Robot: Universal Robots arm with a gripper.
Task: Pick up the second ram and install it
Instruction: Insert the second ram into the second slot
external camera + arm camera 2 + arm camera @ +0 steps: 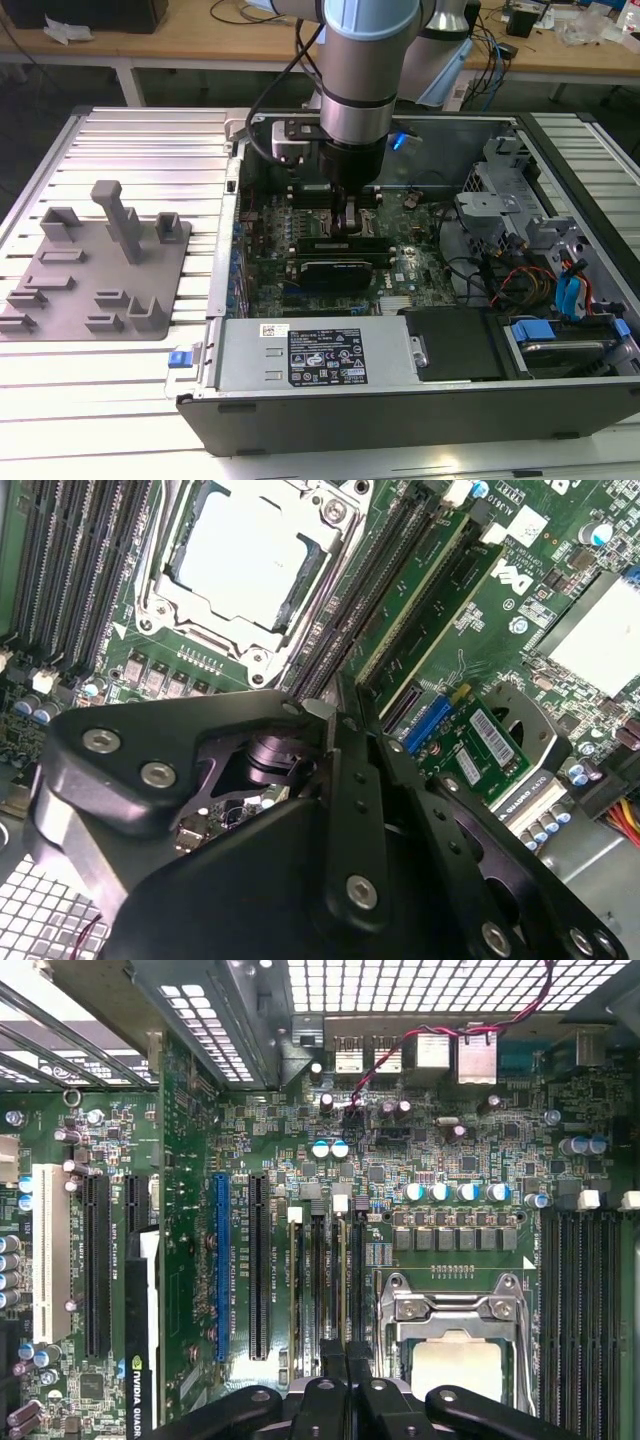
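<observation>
My gripper [347,215] is down inside the open computer case [560,170], over the memory slots beside the processor socket [452,1355]. Its black fingers [340,780] are pressed together with no gap showing, so it is shut. The second ram [341,1270] is a thin green stick standing on edge in one of the slots. In both wrist views it runs out from under my fingertips [347,1352], and in the second wrist view its green edge [420,590] leads away from them. Whether the fingertips touch its top edge is hidden.
A black graphics card [345,268] lies just in front of the gripper. The power supply [320,355] is along the case's near side, and drive cages and cables [520,240] are at the exterior view's right. A grey fixture plate [100,260] rests on the table at the exterior view's left.
</observation>
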